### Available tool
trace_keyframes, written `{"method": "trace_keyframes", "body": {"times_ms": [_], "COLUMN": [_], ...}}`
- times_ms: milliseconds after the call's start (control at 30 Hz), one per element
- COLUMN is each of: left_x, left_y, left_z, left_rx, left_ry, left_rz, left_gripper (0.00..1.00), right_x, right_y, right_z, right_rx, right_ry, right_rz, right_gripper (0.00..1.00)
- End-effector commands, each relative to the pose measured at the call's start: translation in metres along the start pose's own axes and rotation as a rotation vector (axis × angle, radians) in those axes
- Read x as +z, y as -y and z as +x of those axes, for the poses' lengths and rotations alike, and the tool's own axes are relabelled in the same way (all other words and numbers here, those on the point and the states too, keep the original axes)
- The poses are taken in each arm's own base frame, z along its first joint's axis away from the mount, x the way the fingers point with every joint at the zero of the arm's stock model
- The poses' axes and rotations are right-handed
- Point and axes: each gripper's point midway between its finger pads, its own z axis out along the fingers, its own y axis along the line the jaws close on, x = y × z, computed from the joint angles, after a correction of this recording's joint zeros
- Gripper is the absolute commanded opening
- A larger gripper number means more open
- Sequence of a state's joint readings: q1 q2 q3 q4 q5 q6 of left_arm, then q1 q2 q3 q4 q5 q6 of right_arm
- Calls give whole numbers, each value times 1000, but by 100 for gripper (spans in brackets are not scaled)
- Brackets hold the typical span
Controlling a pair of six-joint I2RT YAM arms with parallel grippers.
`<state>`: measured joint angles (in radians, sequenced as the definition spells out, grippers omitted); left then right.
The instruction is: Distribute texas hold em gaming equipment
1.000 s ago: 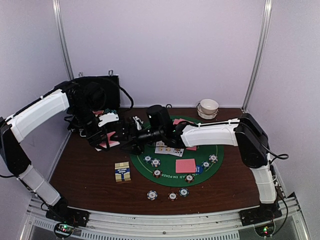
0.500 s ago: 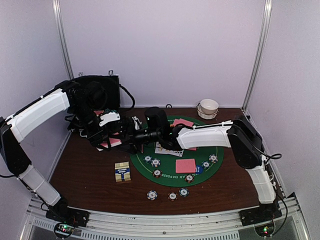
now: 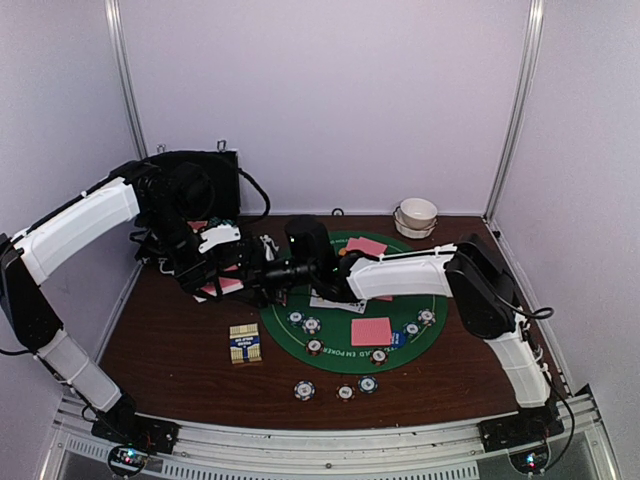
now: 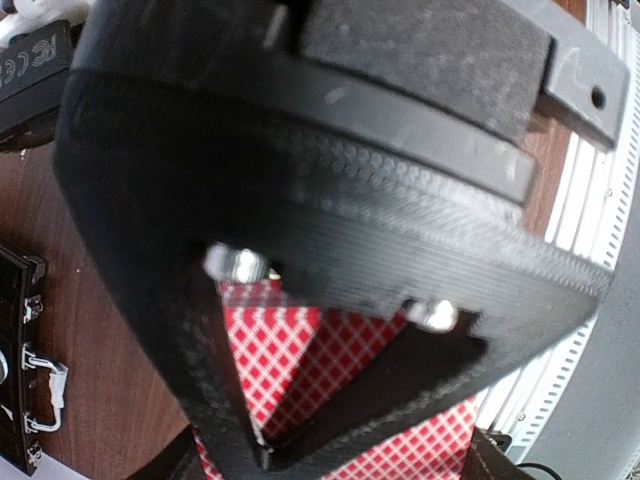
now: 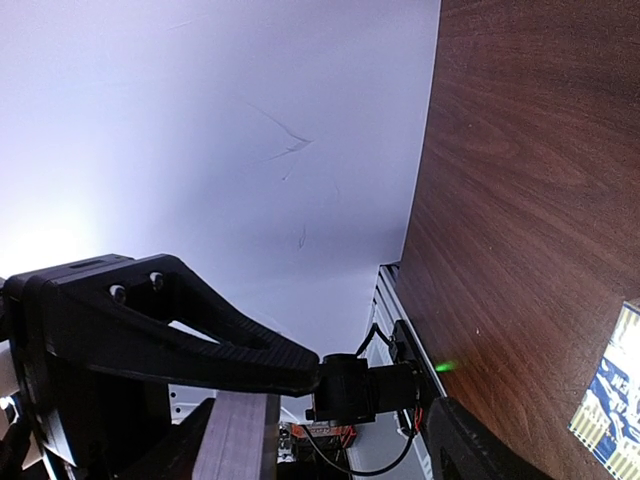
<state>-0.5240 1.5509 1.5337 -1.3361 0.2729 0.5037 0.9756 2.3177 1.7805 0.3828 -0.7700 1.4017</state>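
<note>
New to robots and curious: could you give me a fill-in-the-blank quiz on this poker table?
The white bowl sits at the table's far ___ corner.
The card box lies on bare wood just ___ of the green mat.
___ chips lie on bare wood, off the mat.
Pink-backed cards are clamped in the ___ arm's jaws.
Missing words: right; left; three; left.

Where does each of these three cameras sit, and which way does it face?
Top external: high behind the arm bases, looking down on the table and green mat; both arms show.
Left wrist: on the left arm, looking along the left gripper at pink-backed cards.
Right wrist: on the right arm, turned sideways toward wall and table; the right gripper shows.
Shared: the card box appears from above and in the right wrist view.
</note>
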Motion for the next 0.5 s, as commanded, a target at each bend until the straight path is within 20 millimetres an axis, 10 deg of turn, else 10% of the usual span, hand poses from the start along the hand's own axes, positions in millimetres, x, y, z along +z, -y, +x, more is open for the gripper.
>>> {"method": "trace_keyframes", "body": {"times_ms": [0, 467], "left_x": [-9, -7], "left_y": [-1, 0], "left_z": [-9, -6], "left_rx": [29, 31], "left_ry": [39, 29], "left_rz": [-15, -17], "left_gripper": [0, 0], "right_x": [-10, -48], "right_y": [13, 5], "right_z": [-7, -10], "right_rx": [0, -44], "right_ry": [-2, 15], "right_rz": [79, 118], "right_gripper": [67, 52]}}
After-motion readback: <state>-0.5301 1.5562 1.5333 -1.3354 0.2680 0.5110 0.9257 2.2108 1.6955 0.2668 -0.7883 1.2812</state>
